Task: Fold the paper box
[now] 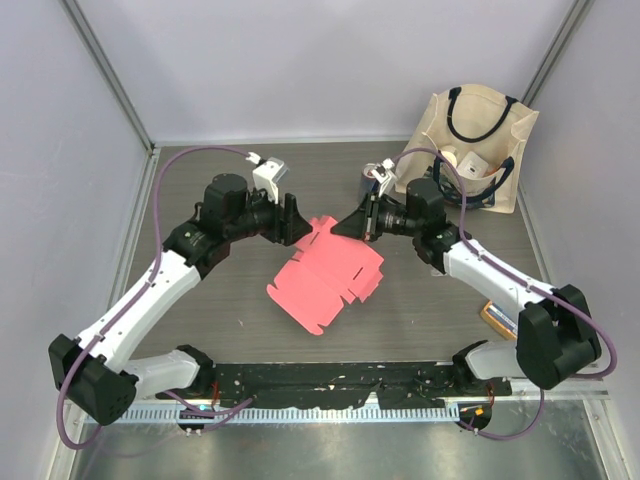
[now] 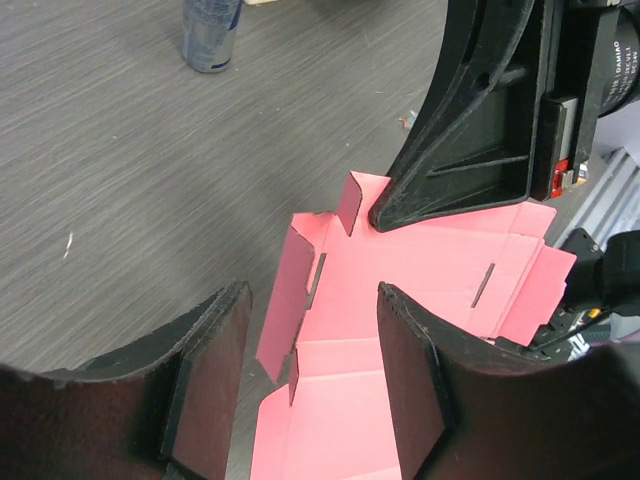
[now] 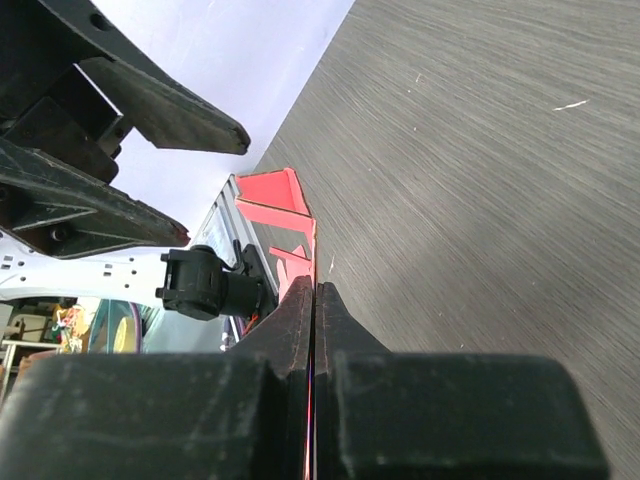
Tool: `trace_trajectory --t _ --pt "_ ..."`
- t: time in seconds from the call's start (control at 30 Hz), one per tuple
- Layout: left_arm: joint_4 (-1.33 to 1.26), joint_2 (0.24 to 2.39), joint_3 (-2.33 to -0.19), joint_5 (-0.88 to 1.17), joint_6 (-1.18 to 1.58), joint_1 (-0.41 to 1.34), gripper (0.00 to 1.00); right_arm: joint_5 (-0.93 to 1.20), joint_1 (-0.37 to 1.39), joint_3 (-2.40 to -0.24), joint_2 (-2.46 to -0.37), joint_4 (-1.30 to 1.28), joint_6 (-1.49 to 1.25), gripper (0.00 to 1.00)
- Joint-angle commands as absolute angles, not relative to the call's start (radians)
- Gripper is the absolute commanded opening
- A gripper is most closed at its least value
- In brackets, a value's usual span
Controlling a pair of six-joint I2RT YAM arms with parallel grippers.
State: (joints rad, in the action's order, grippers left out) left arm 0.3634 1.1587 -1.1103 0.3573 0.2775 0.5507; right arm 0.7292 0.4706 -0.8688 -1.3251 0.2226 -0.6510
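Observation:
The paper box [image 1: 325, 278] is a pink-red card sheet, unfolded, held up over mid-table with some flaps raised. My right gripper [image 1: 345, 226] is shut on the sheet's far edge; in the right wrist view the pink card [image 3: 290, 215] runs edge-on between the closed fingers [image 3: 316, 300]. My left gripper [image 1: 296, 222] is open just left of that edge, above the sheet's far left corner. In the left wrist view the sheet [image 2: 420, 270] lies below and between the open fingers [image 2: 215, 350], with a side flap standing up, and the right gripper [image 2: 400, 205] pinches its far edge.
A cream tote bag [image 1: 478, 148] with black handles stands at the back right, holding a small white box [image 1: 470, 165]. A can [image 1: 380, 180] stands near it, also in the left wrist view [image 2: 208, 35]. An orange object [image 1: 497, 318] lies at the right front.

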Motion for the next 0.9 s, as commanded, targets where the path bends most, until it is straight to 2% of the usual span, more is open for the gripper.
trace_trajectory --t 0.0,0.33,0.47,0.63,0.73,0.77,0.87 --pt "0.33 1.169 -1.103 0.285 0.224 0.555 0.54 0.758 0.477 -0.89 -1.35 0.311 -0.686 0.01" --pt "0.39 1.244 -1.115 0.161 0.158 0.587 0.54 0.791 0.479 -0.888 -1.416 0.402 -0.772 0.01" --pt "0.397 1.256 -1.121 0.127 0.156 0.607 0.45 0.811 0.485 -0.877 -1.428 0.439 -0.785 0.02" --pt "0.38 1.243 -1.106 0.124 0.16 0.609 0.39 0.795 0.486 -0.882 -1.411 0.338 -0.694 0.01" --pt "0.385 1.256 -1.111 0.132 0.16 0.611 0.23 0.79 0.491 -0.888 -1.401 0.262 -0.632 0.01" --pt "0.387 1.262 -1.115 0.138 0.158 0.611 0.14 0.79 0.492 -0.888 -1.391 0.247 -0.618 0.01" --pt "0.394 1.266 -1.12 0.15 0.163 0.612 0.03 0.752 0.492 -0.897 -1.37 0.146 -0.551 0.07"
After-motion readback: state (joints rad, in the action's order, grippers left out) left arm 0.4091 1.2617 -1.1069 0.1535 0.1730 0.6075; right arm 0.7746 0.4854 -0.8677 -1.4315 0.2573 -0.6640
